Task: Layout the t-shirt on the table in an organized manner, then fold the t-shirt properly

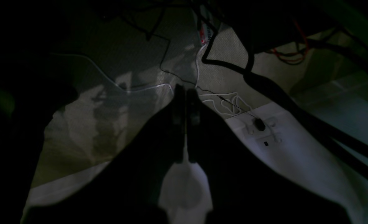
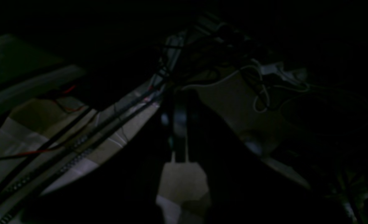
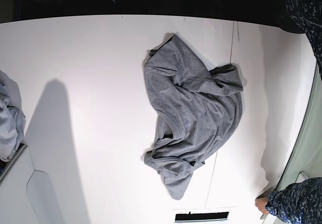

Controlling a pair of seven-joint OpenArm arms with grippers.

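Left pincer [image 1: 186, 93]: seen in its own wrist view, both dark fingers pressed together, nothing between them; it hangs over dim floor crossed by black and white cables [image 1: 224, 104].
Right pincer [image 2: 180, 121]: very dark wrist view, fingers drawn narrow and together, holding nothing that can be made out; tangled cables [image 2: 258, 90] lie beyond it.
Person's hand [image 3: 261, 205]: at 5 o'clock of the base view, resting on the worktop edge, with a blue patterned sleeve [image 3: 297, 201] behind it.
T-shirt [image 3: 193, 110]: heather-grey, crumpled and unfolded, lying near the middle of the worktop, slightly toward 3 o'clock; one end bunched toward 6 o'clock, a folded ridge toward 2 o'clock, a corner pointing to 12 o'clock.
Worktop [image 3: 90, 58]: white, matte, far wider than the shirt; a thin dark seam [image 3: 232, 43] runs under the shirt from 12 toward 6 o'clock.
Pale cloth bundle [image 3: 9, 118]: grey-blue, at 9 o'clock on the worktop edge, well apart from the t-shirt.
Arms: the ends of both show at the top edge of the base view.
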